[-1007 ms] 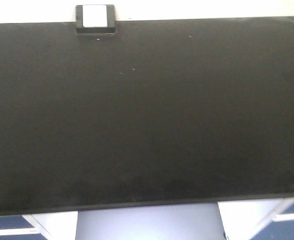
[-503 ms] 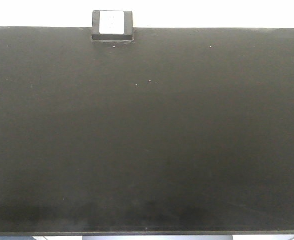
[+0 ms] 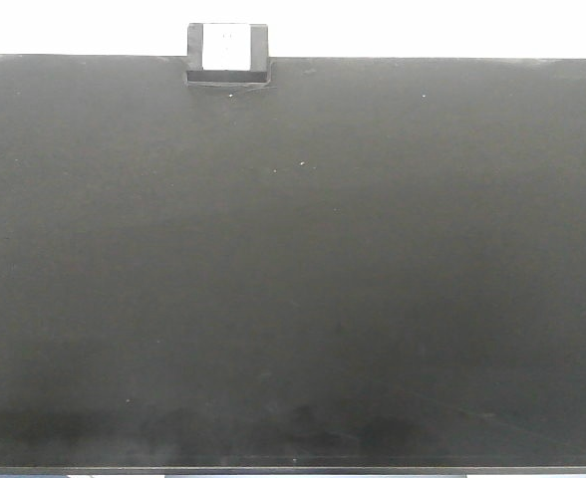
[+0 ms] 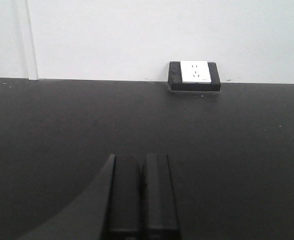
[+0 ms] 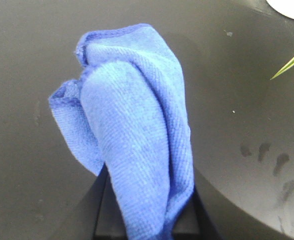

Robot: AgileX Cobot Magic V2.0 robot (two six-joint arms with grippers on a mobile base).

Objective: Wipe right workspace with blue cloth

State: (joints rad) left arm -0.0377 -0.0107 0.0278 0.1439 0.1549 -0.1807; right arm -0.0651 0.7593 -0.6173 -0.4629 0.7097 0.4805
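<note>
Right jaws clamp blue cloth [image 5: 132,130].

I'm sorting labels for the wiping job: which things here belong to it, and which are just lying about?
Belong to the job: blue cloth; black countertop.
Just lying about: socket box at the wall; green leaf-like strip; white object cut off at the picture's corner.

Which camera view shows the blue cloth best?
The right wrist view: the blue cloth fills the middle, with folds and weave clear. The front and left wrist views show the black countertop and socket, but no cloth.
</note>
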